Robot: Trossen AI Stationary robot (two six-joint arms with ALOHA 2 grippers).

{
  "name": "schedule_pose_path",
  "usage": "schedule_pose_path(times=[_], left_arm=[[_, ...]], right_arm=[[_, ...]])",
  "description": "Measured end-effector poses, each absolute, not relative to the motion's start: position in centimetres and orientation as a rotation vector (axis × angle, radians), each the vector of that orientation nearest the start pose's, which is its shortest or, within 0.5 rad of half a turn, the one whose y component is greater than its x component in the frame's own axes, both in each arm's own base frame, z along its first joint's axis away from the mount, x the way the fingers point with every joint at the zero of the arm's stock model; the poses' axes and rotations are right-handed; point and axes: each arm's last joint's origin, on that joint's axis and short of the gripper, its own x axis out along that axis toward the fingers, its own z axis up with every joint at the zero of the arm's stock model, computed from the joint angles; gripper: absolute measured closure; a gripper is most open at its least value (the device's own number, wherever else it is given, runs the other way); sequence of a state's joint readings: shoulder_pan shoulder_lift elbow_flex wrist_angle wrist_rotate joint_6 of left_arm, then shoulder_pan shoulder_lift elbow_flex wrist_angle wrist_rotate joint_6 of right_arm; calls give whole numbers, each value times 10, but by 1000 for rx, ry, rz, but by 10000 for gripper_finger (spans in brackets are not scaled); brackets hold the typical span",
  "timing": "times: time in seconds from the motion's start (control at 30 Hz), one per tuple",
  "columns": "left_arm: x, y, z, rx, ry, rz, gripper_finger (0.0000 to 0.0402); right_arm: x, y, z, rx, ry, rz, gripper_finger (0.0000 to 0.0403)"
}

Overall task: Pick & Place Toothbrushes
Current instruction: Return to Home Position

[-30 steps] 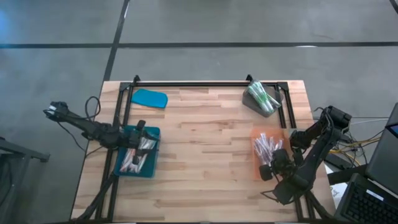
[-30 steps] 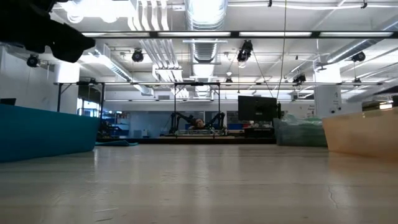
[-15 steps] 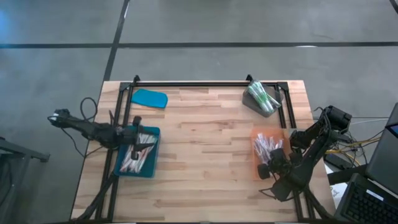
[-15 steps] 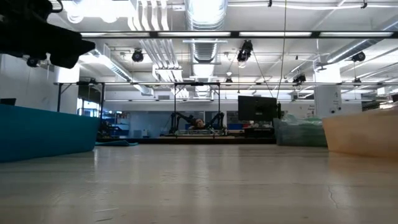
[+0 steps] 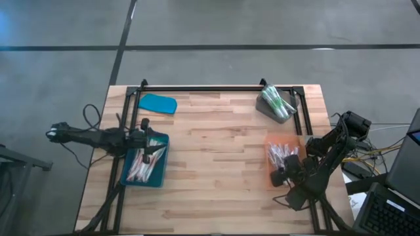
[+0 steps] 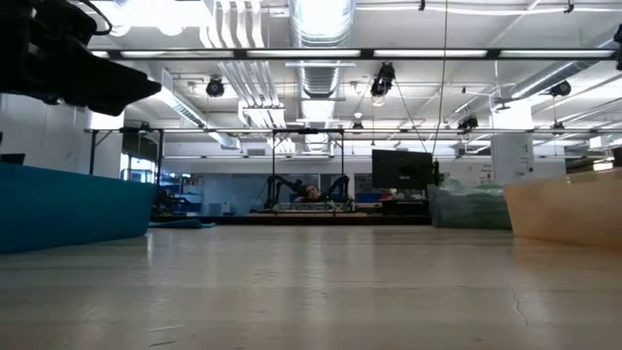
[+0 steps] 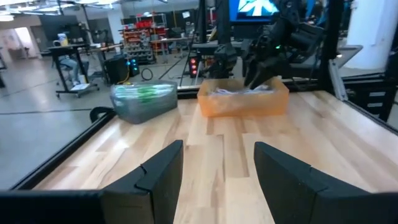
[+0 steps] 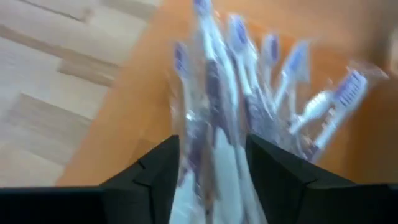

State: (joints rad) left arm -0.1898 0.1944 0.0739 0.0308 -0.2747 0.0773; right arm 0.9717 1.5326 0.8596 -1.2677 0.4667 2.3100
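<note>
The left arm has edged toward the far side of the bench across the last second. Its gripper [image 7: 217,154] hung over the far part of the blue bin [image 5: 161,178] and now sits above that bin's far edge, and the rest of the arm stretches out past the left edge of the bench [image 5: 216,164]. The jaws stand apart with only bare wood showing between them, so nothing is carried.

The right gripper [image 8: 212,148] has hardly shifted. It hovers low over the near end of the orange bin [image 7: 242,106], jaws apart and empty. The purple toothbrushes [image 8: 214,81] lie loose in their clear wrappers on the bin floor right below.

The orange-red toothbrushes [image 5: 141,164] lie heaped in the blue bin. The green toothbrushes [image 5: 274,99] fill the clear tub [image 5: 283,115] at the far right of the bench. A flat blue lid [image 5: 158,103] lies alone at the far left. No toothbrush lies on the open wood.

With both jaws empty and the right gripper opening low over the orange bin, this looks like another pick, not a retreat to rest. The sorting seems still under way.
</note>
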Motion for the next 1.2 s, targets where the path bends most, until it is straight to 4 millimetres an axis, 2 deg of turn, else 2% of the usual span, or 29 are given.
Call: schedule_pose_path(times=[0.2, 0.4, 0.57, 0.67, 0.83, 0.97, 1.2], left_arm=[[107, -8, 159, 93, 135, 119, 199], [108, -7, 156, 108, 129, 117, 199], [108, -7, 156, 124, 135, 116, 199], [108, -7, 156, 71, 132, 119, 200], [108, -7, 156, 42, 131, 121, 199], [108, -7, 155, 42, 133, 121, 199], [108, -7, 155, 42, 135, 121, 199]], right_arm=[[131, 159, 179, 581, 678, -1045, 192], [140, 153, 188, 446, 472, -905, 195], [150, 143, 198, 302, 341, -842, 230], [158, 135, 203, 255, 307, -848, 261], [185, 121, 207, 139, 353, -859, 327], [209, 101, 214, 30, 432, -876, 382], [224, 72, 225, -48, 503, -848, 395]])
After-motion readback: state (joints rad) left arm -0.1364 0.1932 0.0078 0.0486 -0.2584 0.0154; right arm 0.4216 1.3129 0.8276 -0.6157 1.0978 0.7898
